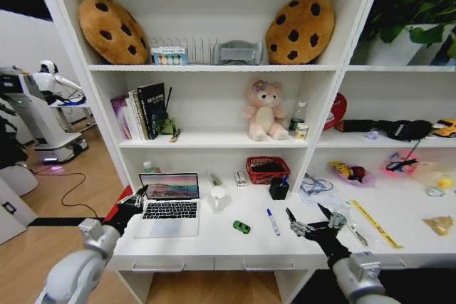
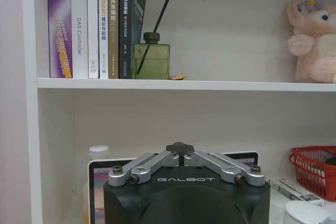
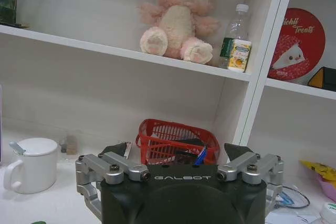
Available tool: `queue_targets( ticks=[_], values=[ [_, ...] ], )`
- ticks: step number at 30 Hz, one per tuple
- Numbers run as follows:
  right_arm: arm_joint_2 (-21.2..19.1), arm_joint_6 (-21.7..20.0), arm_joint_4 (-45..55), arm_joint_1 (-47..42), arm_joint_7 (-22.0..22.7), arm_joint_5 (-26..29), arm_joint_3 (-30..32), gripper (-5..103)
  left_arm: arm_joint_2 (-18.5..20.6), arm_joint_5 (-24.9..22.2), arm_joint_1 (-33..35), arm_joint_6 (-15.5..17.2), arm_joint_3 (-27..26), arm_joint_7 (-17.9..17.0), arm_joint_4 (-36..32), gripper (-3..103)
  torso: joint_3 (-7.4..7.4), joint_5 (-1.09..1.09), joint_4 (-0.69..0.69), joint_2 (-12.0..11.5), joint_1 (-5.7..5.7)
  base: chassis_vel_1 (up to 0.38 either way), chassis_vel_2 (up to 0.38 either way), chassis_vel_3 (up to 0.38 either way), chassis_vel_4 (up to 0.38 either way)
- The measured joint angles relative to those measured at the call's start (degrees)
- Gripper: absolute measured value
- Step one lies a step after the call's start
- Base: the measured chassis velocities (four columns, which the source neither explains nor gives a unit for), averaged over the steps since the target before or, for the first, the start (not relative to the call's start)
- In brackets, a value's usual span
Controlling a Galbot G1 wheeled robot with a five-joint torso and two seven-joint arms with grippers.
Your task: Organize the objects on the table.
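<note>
Silver laptop [image 1: 169,204] sits open on the table [image 1: 214,243]; the left gripper [image 1: 135,199], fingers pressed together, hovers at its left edge. Right of it, the right gripper [image 1: 308,220] hovers spread. Both bodies read "GALBOT".

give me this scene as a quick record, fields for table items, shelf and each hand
table: white desk
on table: open laptop, mug, green toy car, pen, red basket, yellow ruler
shelf above: books, teddy bear
left hand: shut, at the laptop's left edge
right hand: open, over the desk between pen and ruler
</note>
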Motion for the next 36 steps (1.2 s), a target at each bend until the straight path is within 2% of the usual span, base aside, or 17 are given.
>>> queue_targets(
  ticks=[6,11,15,18,20,22,26,27,30,32,33,36],
  values=[
    [-2.09,-0.33,-1.59,1.17,-0.05,1.13,-0.05,100,1.44,-1.5,-6.72,0.74,4.06,-0.98,3.74,0,0.0,0.0,0.01,0.0,0.0,0.0,0.0,0.0,0.0],
    [-4.29,-0.52,-3.25,1.49,-0.05,1.69,0.02,100,3.75,-2.57,-16.61,1.14,11.81,-1.33,9.09,0,0.0,0.01,-0.01,0.0,0.0,0.0,0.0,0.0,0.0],
    [-5.3,-0.54,-4.37,2.01,-0.06,1.84,-0.35,100,4.82,-3.9,-21.64,2.1,15.97,-1.16,12.28,0,0.0,0.0,0.0,0.0,0.0,0.0,0.0,0.0,0.0],
    [-5.61,-0.62,-4.96,2.52,-0.07,1.93,-0.67,100,5.04,-4.29,-24.29,2.41,18.06,-1.15,14.57,0,0.0,0.02,0.01,0.0,0.0,0.0,0.0,0.0,0.0],
    [-6.47,-0.91,-5.49,3.46,-0.3,2.65,-0.66,100,4.67,-7.18,-30.85,3.91,22.11,-1.08,20.51,0,0.0,0.0,0.01,0.0,0.0,0.0,0.0,0.0,0.0],
    [-6.66,-0.99,-5.48,3.68,-0.34,2.85,-0.61,100,4.49,-7.67,-31.62,4.3,22.47,-1.07,21.09,0,0.0,0.0,0.01,0.0,0.0,0.0,0.0,0.0,0.0],
    [-6.9,-1.2,-5.9,4.45,-0.34,3.39,-0.54,100,3.64,-9.82,-34.78,9.96,24.29,-2.4,22.68,0,0.0,0.0,0.0,0.0,0.01,0.0,0.0,0.0,0.0],
    [-6.9,-1.2,-5.9,4.45,-0.34,3.39,-0.54,100,3.64,-9.82,-34.78,9.96,24.29,-2.4,22.68,0,0.0,0.0,0.0,0.0,0.01,0.0,0.0,0.0,0.0],
    [-6.26,-1.0,-6.5,4.71,-0.33,3.04,-0.7,100,3.56,-9.64,-35.71,16.55,24.42,-3.28,22.31,0,0.0,0.0,0.01,0.0,0.0,0.0,0.0,0.0,0.0],
    [-5.85,-0.73,-6.83,4.88,-0.36,2.65,-0.97,100,3.15,-9.35,-36.53,19.41,24.3,-4.14,22.26,0,-0.01,0.01,0.01,0.01,-0.01,0.0,0.0,0.0,0.0],
    [-5.85,-0.73,-6.83,4.88,-0.36,2.65,-0.97,100,3.15,-9.35,-36.53,19.41,24.3,-4.14,22.26,0,-0.01,0.01,0.01,0.01,-0.01,0.0,0.0,0.0,0.0],
    [-5.6,-0.55,-7.24,5.27,-0.37,2.5,-1.3,100,2.56,-8.95,-38.01,22.47,24.23,-4.98,22.56,0,-0.01,0.0,0.0,0.01,-0.01,0.0,0.0,0.0,0.0]
  ],
)
